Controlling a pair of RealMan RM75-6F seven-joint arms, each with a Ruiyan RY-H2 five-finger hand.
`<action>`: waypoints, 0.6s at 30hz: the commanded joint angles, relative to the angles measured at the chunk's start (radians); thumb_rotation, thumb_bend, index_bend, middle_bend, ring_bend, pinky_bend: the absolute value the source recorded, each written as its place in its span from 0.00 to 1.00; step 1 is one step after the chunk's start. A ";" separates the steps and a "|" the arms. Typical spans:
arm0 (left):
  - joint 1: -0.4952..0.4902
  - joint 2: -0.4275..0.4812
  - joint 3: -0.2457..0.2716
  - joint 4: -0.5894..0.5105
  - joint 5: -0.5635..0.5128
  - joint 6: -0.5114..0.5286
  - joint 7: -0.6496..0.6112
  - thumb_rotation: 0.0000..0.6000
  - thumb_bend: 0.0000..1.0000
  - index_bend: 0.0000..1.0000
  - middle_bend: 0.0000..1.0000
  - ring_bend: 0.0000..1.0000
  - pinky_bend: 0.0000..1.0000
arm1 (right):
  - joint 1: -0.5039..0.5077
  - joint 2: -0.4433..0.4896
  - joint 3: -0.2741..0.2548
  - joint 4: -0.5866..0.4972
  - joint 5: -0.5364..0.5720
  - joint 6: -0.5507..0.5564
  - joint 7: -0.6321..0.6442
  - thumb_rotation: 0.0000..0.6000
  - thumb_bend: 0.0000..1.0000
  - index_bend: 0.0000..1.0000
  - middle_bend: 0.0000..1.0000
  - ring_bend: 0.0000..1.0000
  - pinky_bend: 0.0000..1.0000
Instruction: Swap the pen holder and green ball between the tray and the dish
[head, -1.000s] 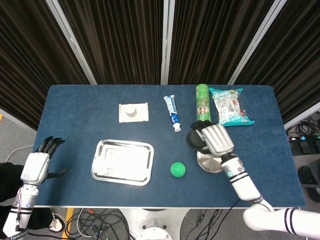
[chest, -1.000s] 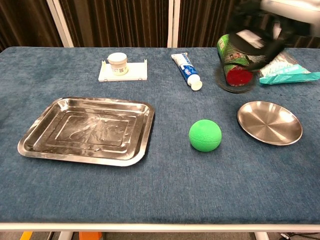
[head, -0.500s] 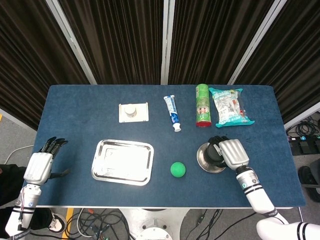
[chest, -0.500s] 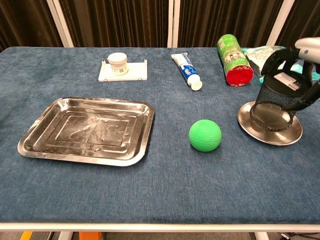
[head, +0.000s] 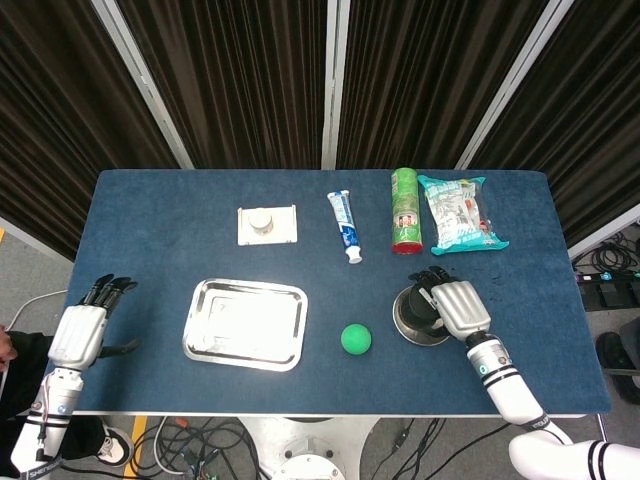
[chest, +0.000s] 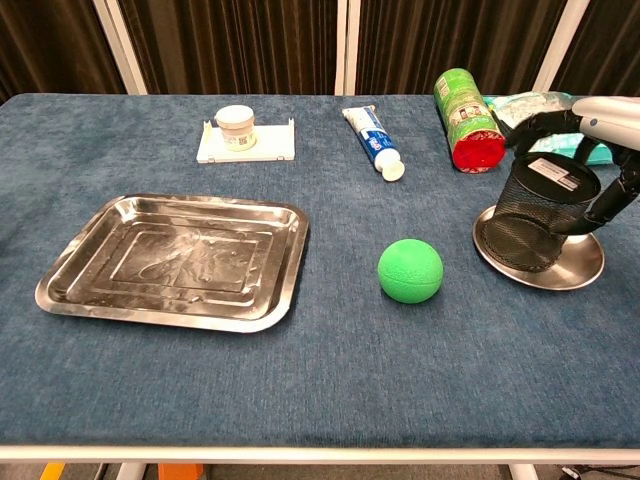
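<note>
Pen holder first: the black wire-mesh cylinder (chest: 542, 213) stands on the round steel dish (chest: 585, 270) at the right of the table, tilted in the chest view, its base leaning toward the right edge and its mouth on the dish's left half. We see our right hand (head: 455, 308) wrapped around it from the right side, fingers curled over the base and along the mesh — it grips the holder.

What remains, we judge, is the green foam ball (chest: 410, 270). It lies on the blue cloth (chest: 330, 370) between the rectangular steel tray (chest: 70, 295) and the dish, clearly nearer the dish and apart from both. That is the relation the coming move turns on: from the right hand the ball lies to the left and slightly toward the table's near edge, close by, while our left hand (head: 80, 331) hangs off the table's left edge, fingers apart and holding nothing, with the whole tray between it and the ball. The right hand is the nearer one, though the tray sits on the left hand's side. A ball has no long axis, so the approach direction is free; we expect it would roll if nudged.
</note>
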 joint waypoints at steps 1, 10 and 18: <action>-0.002 0.002 0.001 -0.005 0.005 0.000 0.000 1.00 0.01 0.19 0.14 0.07 0.32 | -0.008 0.017 0.002 -0.010 -0.017 0.000 0.020 1.00 0.00 0.01 0.09 0.00 0.21; -0.022 0.010 0.014 -0.056 0.040 -0.018 0.019 1.00 0.01 0.19 0.14 0.07 0.32 | -0.070 0.108 0.021 -0.098 -0.110 0.116 0.075 1.00 0.00 0.00 0.05 0.00 0.16; -0.139 -0.039 0.001 -0.146 0.126 -0.122 0.082 1.00 0.01 0.18 0.14 0.07 0.32 | -0.184 0.221 0.065 -0.153 -0.202 0.333 0.177 1.00 0.00 0.00 0.06 0.00 0.16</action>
